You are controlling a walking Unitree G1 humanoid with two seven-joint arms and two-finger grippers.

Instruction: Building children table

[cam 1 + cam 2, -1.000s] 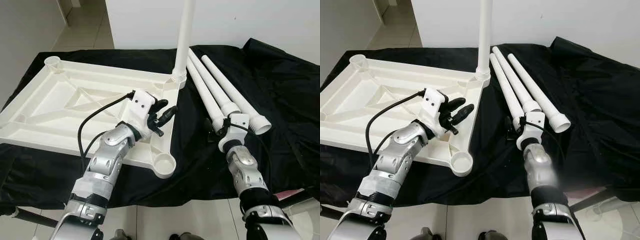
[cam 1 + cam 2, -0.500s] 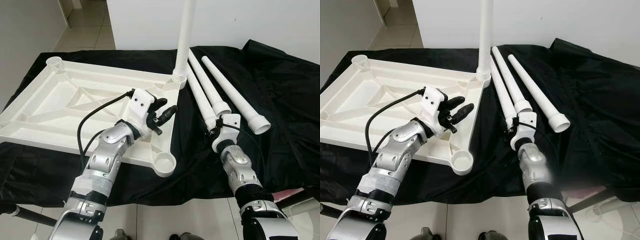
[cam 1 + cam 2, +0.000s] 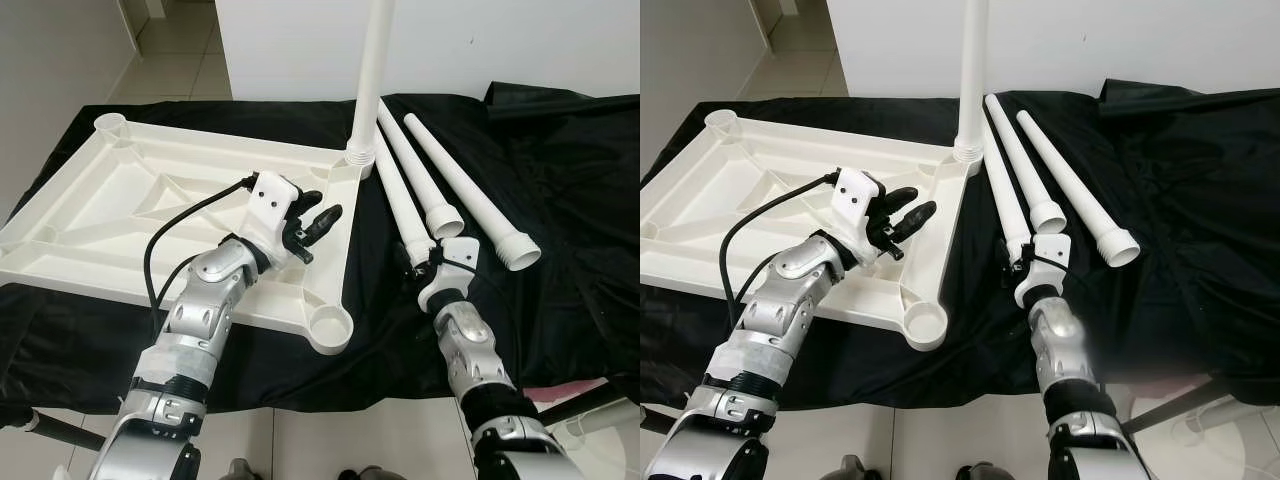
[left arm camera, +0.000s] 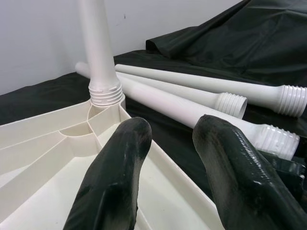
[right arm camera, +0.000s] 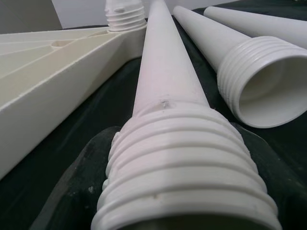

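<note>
Right gripper (image 3: 1013, 262) closed around the threaded end of a table leg (image 3: 1002, 193).
The leg, hollow plastic, likely light, stiff and smooth, lies on the black cloth (image 3: 560, 180) just right of the upturned tabletop (image 3: 150, 215); the ridged threads should give the surest hold. Left gripper (image 3: 312, 222) hovers open over the tabletop's right rim.

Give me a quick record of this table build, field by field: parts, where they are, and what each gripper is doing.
tabletop: white tabletop lies underside up on black cloth
fitted leg: upright leg stands in the far right corner socket
loose legs: three; nearest leg, middle leg, outer leg lie side by side on the cloth
empty socket: near corner socket
left gripper: open, over the tabletop's right edge
right gripper: fingers around the nearest leg's threaded end
</note>
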